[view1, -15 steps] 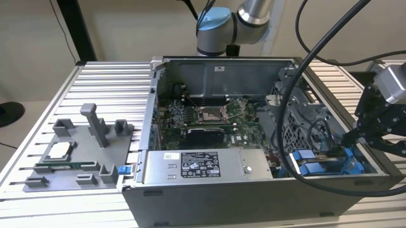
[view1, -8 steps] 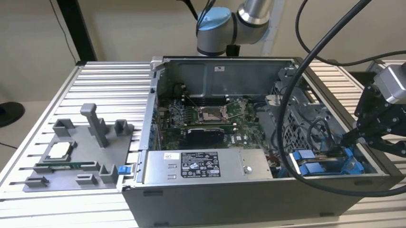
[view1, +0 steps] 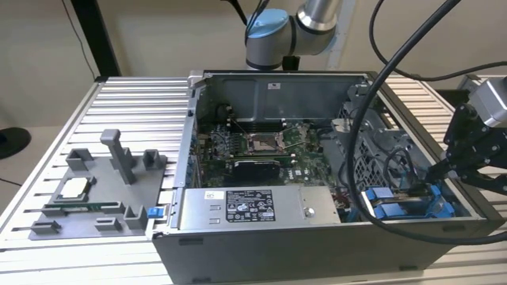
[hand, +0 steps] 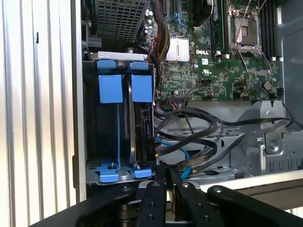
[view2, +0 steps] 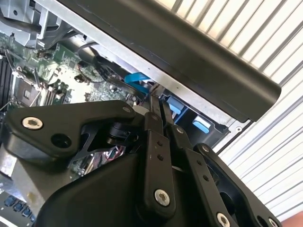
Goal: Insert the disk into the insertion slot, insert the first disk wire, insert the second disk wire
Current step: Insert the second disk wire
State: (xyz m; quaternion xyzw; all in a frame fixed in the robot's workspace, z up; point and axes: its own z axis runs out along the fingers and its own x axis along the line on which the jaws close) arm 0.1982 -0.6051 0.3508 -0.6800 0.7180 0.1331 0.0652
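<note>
On the slatted bench (view1: 47, 148), at the exterior view's left, lies one grey fixture plate (view1: 87, 202). Right of it stands one open computer case (view1: 317, 249). Its one grey power-supply box (view1: 309, 208) bears one white printed label (view1: 239, 212). Further right, the insertion slot (hand: 92, 132) shows two blue tabs (hand: 113, 88), and the disk (hand: 141, 125) stands on edge inside it. One blue wire (hand: 173, 146) and several black wires (hand: 199, 124) run beside it. The claw (hand: 168, 169) is just beside the slot with its fingers pressed together; what they pinch cannot be told.
</note>
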